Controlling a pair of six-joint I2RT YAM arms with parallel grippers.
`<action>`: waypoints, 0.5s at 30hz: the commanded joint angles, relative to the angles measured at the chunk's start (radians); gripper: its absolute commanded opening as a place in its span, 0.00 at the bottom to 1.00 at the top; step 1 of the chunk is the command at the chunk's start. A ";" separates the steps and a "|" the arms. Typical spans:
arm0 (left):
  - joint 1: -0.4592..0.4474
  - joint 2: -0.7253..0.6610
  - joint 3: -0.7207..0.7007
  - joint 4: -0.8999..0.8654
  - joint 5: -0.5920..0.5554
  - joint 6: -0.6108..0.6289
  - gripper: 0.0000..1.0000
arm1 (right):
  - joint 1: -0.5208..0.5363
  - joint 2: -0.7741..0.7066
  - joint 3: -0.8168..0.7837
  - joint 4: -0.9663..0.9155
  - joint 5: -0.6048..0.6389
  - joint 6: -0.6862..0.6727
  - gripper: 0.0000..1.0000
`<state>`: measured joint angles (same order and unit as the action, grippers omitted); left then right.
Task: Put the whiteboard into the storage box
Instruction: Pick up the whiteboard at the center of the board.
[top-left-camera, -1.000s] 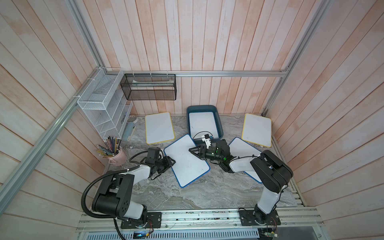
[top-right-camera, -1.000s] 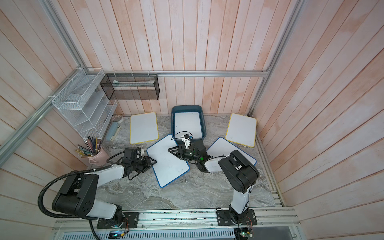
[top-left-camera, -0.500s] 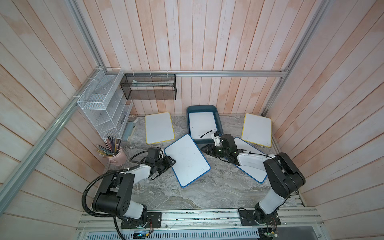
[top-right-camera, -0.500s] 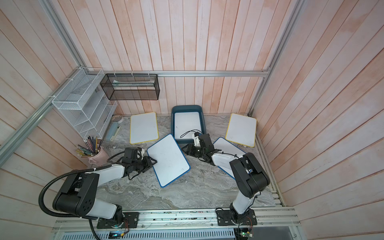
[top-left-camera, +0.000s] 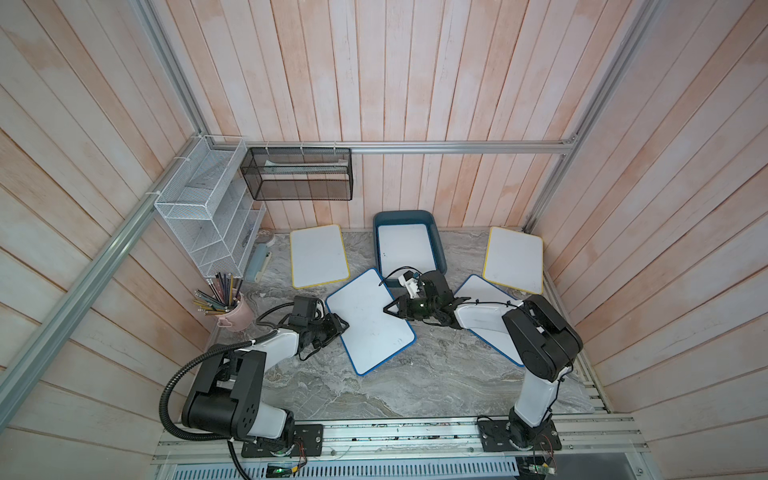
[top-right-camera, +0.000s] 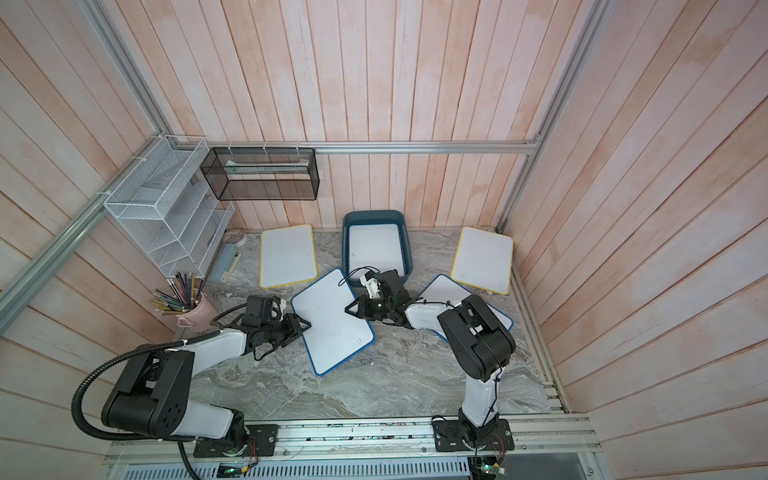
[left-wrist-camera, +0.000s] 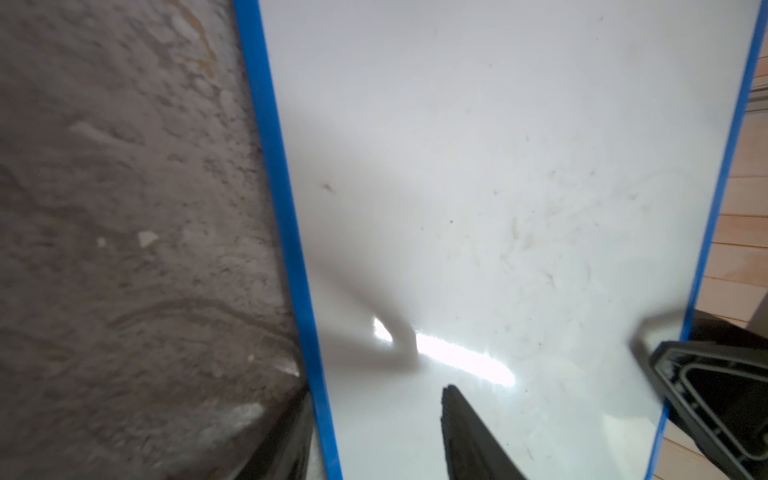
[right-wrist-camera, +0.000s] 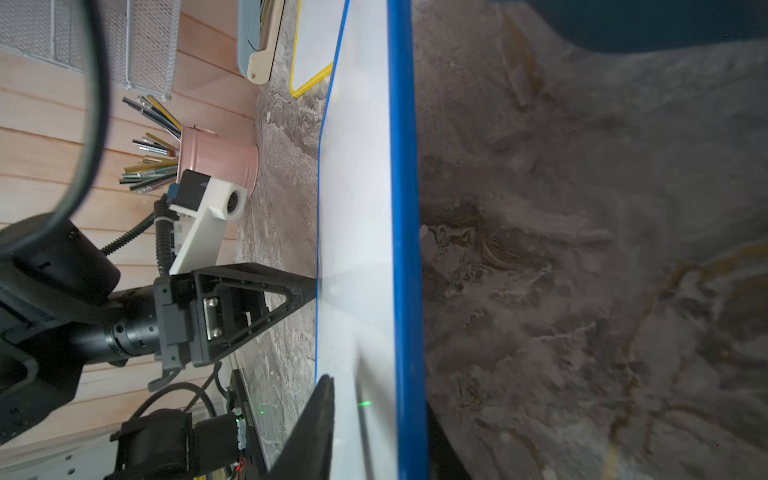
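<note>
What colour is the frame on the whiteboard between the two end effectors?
Blue, clearest in the right wrist view along the whiteboard edge.

front marble tabletop (top-left-camera: 415, 386): open | rear: teal plastic storage box (top-left-camera: 438, 249) flanked by flat yellow-rimmed whiteboards (top-left-camera: 319, 255) | centre: blue-rimmed whiteboard (top-left-camera: 370, 322) blocks

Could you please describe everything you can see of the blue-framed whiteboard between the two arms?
The blue-framed whiteboard is a white, glossy, faintly smudged panel with a thin blue rim and rounded corners. It is held skewed and tilted over the marble tabletop, in front of the storage box. The left hand and right hand grip opposite edges, one finger over its face.
</note>
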<state>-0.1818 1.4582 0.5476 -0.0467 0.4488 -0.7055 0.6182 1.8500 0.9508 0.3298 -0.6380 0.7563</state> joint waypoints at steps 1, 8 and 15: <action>0.011 0.027 -0.038 -0.129 -0.059 0.026 0.53 | 0.005 0.014 -0.010 0.073 -0.052 0.025 0.16; 0.020 0.007 -0.039 -0.136 -0.065 0.029 0.53 | 0.005 -0.001 -0.015 0.074 -0.049 0.029 0.00; 0.024 -0.031 -0.054 -0.121 -0.067 0.015 0.53 | 0.005 -0.012 -0.011 0.078 -0.053 0.035 0.00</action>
<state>-0.1642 1.4284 0.5343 -0.0700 0.4358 -0.6998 0.6201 1.8439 0.9470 0.4118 -0.7063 0.8234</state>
